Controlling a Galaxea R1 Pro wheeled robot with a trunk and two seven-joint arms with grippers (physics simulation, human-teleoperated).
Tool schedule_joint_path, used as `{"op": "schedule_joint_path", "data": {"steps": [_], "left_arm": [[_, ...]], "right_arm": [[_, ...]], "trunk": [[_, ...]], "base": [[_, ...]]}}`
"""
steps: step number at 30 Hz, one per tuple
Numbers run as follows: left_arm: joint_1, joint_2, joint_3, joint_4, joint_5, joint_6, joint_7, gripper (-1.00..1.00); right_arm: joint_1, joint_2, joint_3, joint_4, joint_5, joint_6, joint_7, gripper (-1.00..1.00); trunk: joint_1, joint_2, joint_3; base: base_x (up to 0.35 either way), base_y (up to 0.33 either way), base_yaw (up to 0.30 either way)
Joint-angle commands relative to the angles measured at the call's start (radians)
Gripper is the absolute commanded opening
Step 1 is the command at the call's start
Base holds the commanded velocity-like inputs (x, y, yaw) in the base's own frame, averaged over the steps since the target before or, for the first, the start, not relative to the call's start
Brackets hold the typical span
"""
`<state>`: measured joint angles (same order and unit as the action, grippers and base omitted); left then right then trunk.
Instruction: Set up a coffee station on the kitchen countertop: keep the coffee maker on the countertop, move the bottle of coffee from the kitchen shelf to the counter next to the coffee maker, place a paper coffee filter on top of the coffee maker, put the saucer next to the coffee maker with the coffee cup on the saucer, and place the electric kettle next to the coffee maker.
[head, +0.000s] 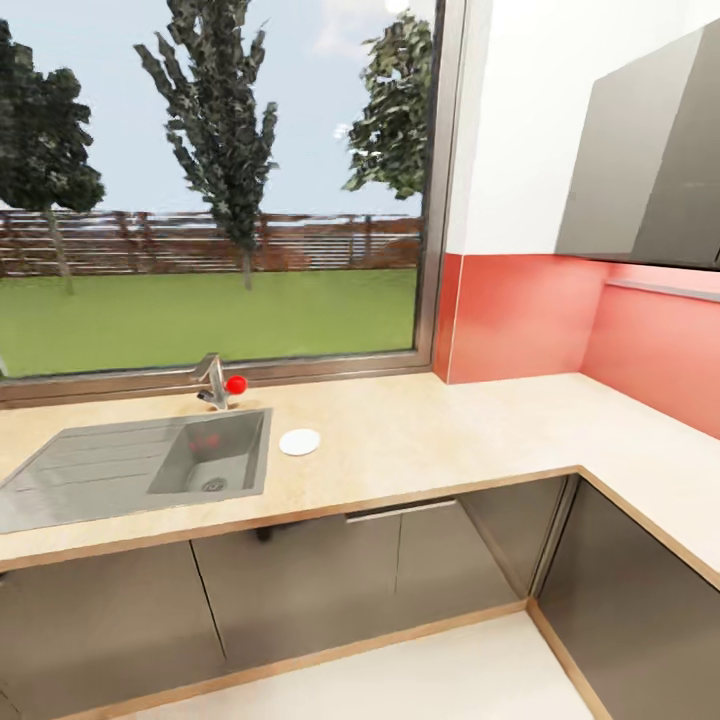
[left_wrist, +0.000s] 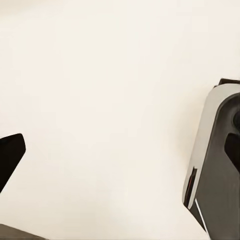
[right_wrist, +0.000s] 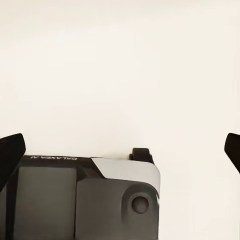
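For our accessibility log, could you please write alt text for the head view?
A beige L-shaped kitchen countertop holds a steel sink with a red-knobbed faucet and, just right of it, a small white saucer. Behind is a large window onto lawn and trees; a grey wall cabinet hangs at right.

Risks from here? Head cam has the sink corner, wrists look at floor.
1. The saucer lies right beside the sink; a sloppy pick might nudge it into the basin.
2. The faucet stands close behind it, so an arm reaching in could clip it.
3. No coffee maker in this view, so placement probably needs more driving.
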<state>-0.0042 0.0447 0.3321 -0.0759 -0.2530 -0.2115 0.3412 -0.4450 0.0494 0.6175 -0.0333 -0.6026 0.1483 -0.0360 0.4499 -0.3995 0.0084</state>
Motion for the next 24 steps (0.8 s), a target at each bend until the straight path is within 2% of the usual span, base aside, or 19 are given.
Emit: {"op": "schedule_joint_path", "data": {"steps": [1, 4, 5, 6, 8, 9, 11, 13, 14, 16, 18, 21, 24], "left_arm": [[0.0, 0.0, 0.008, 0.0, -0.011, -0.003, 0.002, 1.0], [-0.003, 0.001, 0.0, -0.006, -0.014, -0.003, -0.003, 1.0], [-0.005, 0.007, -0.003, -0.011, -0.016, -0.004, -0.005, 1.0], [-0.008, 0.011, -0.005, -0.033, -0.018, -0.008, -0.006, 1.0], [-0.012, 0.011, -0.005, -0.061, -0.017, -0.02, -0.006, 1.0], [-0.016, 0.01, -0.005, -0.102, -0.017, -0.043, -0.006, 1.0], [-0.027, 0.004, -0.006, -0.228, -0.017, -0.113, -0.007, 1.0], [-0.048, 0.006, -0.007, -0.321, -0.014, -0.143, -0.011, 1.0], [-0.056, 0.006, -0.006, -0.341, -0.013, -0.147, -0.014, 1.0], [-0.118, 0.002, -0.005, -0.407, -0.011, -0.155, -0.048, 1.0], [-0.211, 0.0, -0.004, -0.439, -0.008, -0.152, -0.127, 1.0], [-0.352, -0.002, 0.003, -0.453, -0.005, -0.145, -0.231, 1.0], [-0.432, -0.003, 0.005, -0.453, 0.012, -0.129, -0.268, 1.0]], "right_arm": [[0.0, 0.0, 0.008, -0.002, -0.008, 0.005, -0.004, 1.0], [0.0, -0.007, 0.007, -0.002, -0.008, 0.005, -0.004, 1.0], [0.0, -0.018, 0.007, -0.003, -0.008, 0.005, -0.004, 1.0], [0.0, -0.039, 0.007, -0.007, -0.01, 0.003, -0.004, 1.0], [0.0, -0.045, 0.006, -0.009, -0.01, -0.004, -0.004, 1.0], [0.0, -0.048, 0.006, -0.011, -0.011, -0.023, -0.004, 1.0], [0.0, -0.049, 0.006, -0.021, -0.012, -0.129, -0.004, 1.0], [0.0, -0.046, 0.005, -0.042, -0.015, -0.229, -0.004, 1.0], [0.0, -0.045, 0.005, -0.047, -0.015, -0.252, -0.004, 1.0], [0.0, -0.039, 0.005, -0.082, -0.016, -0.32, -0.002, 1.0], [0.0, -0.034, 0.004, -0.147, -0.014, -0.352, 0.0, 1.0], [0.0, -0.032, 0.003, -0.283, -0.011, -0.369, 0.002, 1.0], [0.0, -0.034, 0.002, -0.383, -0.01, -0.372, 0.003, 1.0]], "trunk": [[0.0, -0.001, 0.0], [0.0, -0.001, 0.0], [0.0, -0.001, 0.0], [0.0, -0.001, 0.0], [0.0, -0.001, 0.0], [0.0, -0.001, 0.0], [0.0, -0.001, 0.0], [0.0, -0.001, 0.0], [0.0, -0.001, 0.0], [0.0, -0.001, 0.0], [0.0, -0.001, 0.0], [0.0, -0.001, 0.0], [0.0, -0.001, 0.0]], "base": [[-0.053, -0.022, 0.275], [-0.012, -0.005, 0.091], [-0.003, -0.001, 0.022], [-0.001, 0.0, 0.009], [-0.001, 0.0, 0.007], [0.0, 0.0, 0.004], [0.0, 0.0, 0.002], [0.0, 0.0, 0.0], [0.0, 0.0, 0.0], [0.0, 0.0, 0.0], [0.0, 0.0, 0.0], [0.0, 0.0, 0.0], [0.0, 0.0, 0.0]]}}
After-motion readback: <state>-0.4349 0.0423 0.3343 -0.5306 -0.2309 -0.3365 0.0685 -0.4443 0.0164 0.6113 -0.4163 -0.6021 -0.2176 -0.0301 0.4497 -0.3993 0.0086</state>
